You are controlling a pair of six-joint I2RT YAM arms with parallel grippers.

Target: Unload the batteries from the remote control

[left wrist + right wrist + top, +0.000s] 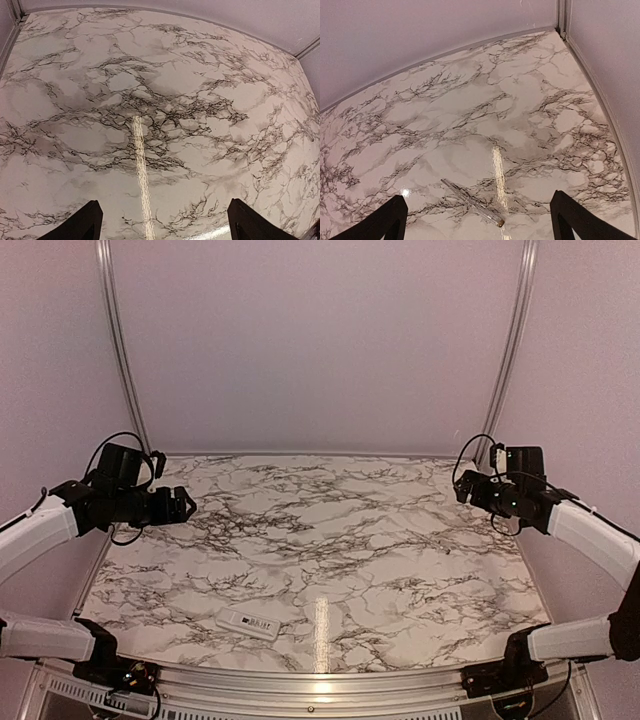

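Observation:
The remote control (pixel 248 623) is a slim white bar with dark print on its upper face. It lies flat near the front edge of the marble table, left of centre. No batteries show. My left gripper (pixel 186 506) hangs above the table's left side, far from the remote. In the left wrist view it (pixel 162 220) is open and empty over bare marble. My right gripper (pixel 462 489) hangs above the back right, and in the right wrist view it (pixel 477 220) is open and empty. The remote is in neither wrist view.
A thin clear rod-like tool with a brass-coloured end (pixel 472 202) lies on the marble below my right gripper. Pale walls with metal corner strips (pixel 120 350) close off the table's back and sides. The table's front metal edge (pixel 320 680) runs just beyond the remote.

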